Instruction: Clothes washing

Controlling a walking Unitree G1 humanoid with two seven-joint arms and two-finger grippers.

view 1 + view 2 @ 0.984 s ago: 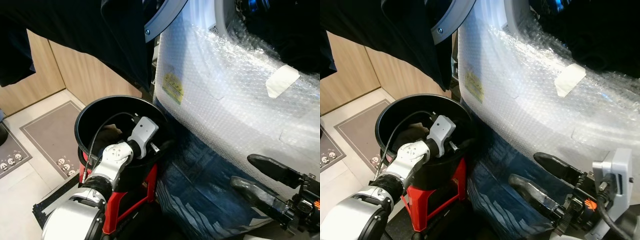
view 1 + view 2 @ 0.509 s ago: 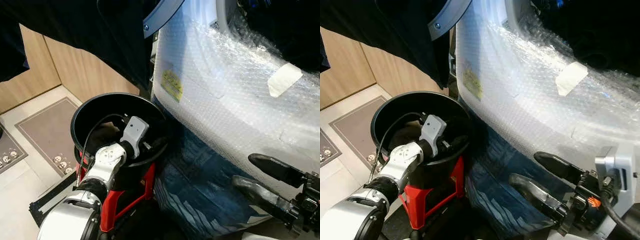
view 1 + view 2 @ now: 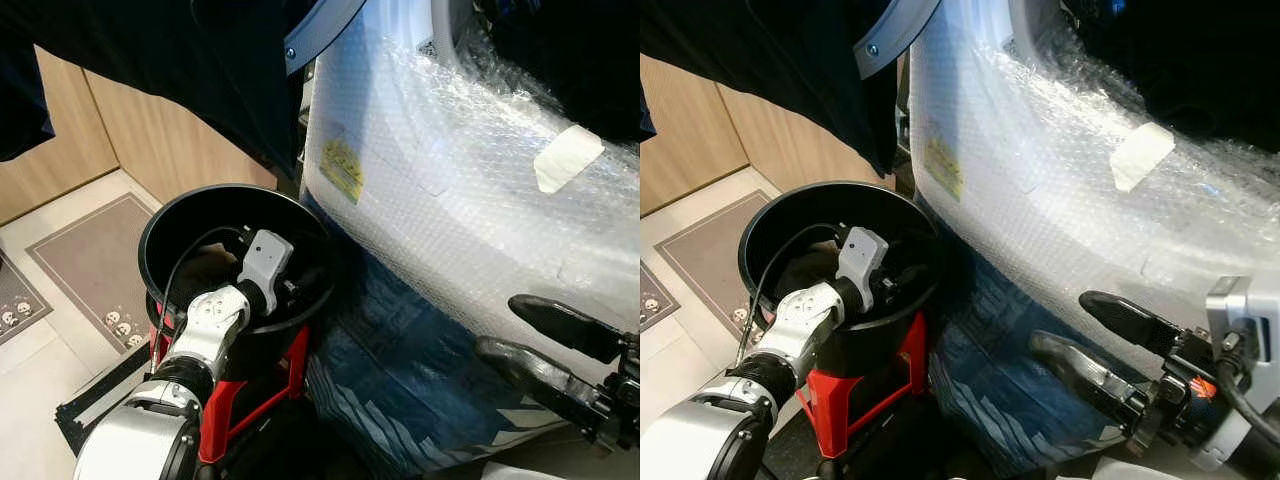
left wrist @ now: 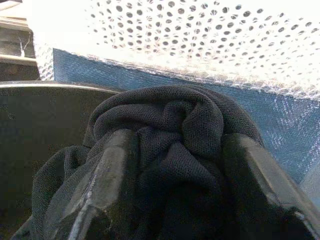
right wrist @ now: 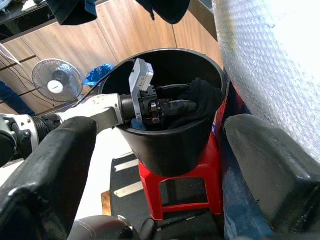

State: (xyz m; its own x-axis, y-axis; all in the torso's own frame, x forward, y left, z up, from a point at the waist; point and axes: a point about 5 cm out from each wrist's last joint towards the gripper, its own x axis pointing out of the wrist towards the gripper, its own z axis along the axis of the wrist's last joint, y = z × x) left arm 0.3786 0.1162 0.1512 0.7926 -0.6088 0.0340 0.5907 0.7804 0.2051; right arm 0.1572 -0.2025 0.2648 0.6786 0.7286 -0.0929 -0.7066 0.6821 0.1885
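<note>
While the left gripper (image 5: pixel 186 99) pinches a dark cloth (image 4: pixel 170 130) inside the black bucket (image 5: pixel 165 145), the right gripper (image 3: pixel 1102 335) hovers with fingers (image 3: pixel 560 325) spread, touching nothing.

— Can any writing be read?
— None. A yellow sticker (image 3: pixel 341 167) sits under the bubble wrap (image 3: pixel 470 190) on the washing machine, but its print is too blurred.
</note>
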